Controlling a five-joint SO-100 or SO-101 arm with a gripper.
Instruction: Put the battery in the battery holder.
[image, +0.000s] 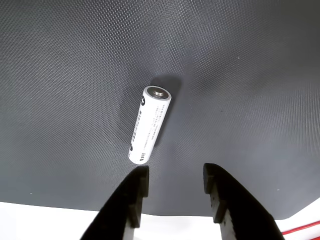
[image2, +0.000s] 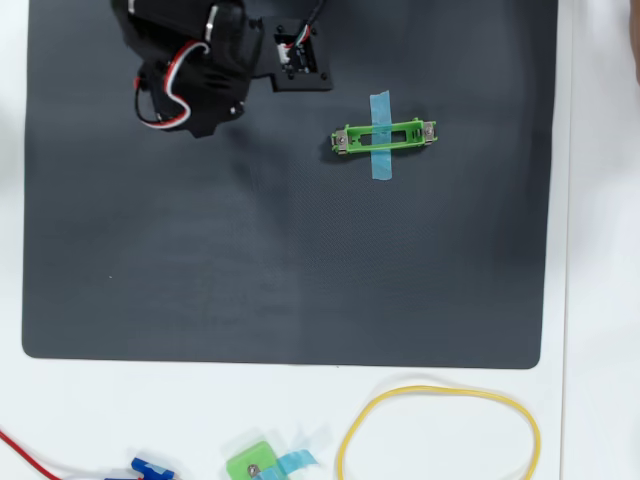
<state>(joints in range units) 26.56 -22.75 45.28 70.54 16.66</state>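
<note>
In the overhead view the arm (image2: 205, 65) is reaching over the upper left of the dark mat (image2: 150, 280), covering the spot beneath it, so the battery is hidden there and is showing only in the wrist view. There the battery (image: 149, 125) is lying on its side on the mat, tilted a little off the hand's axis, its metal end cap facing away, its near end sitting just ahead of the left finger. The hand (image: 175, 182) is hovering with its two dark fingers only partly open and gripping nothing; the gap is lining up slightly right of the battery, so a small shift left is probably wanted before closing. Further right in the overhead view, the battery holder (image2: 385, 137) is resting empty, well apart from the arm, a strip of blue tape (image2: 381, 135) across its middle presumably pinning it in place. The mat's fine woven texture should be stopping the cylinder from rolling. The mat is lying on a white worktop (image2: 590, 250), where a yellow loop (image2: 440, 432) is lying below it.
</note>
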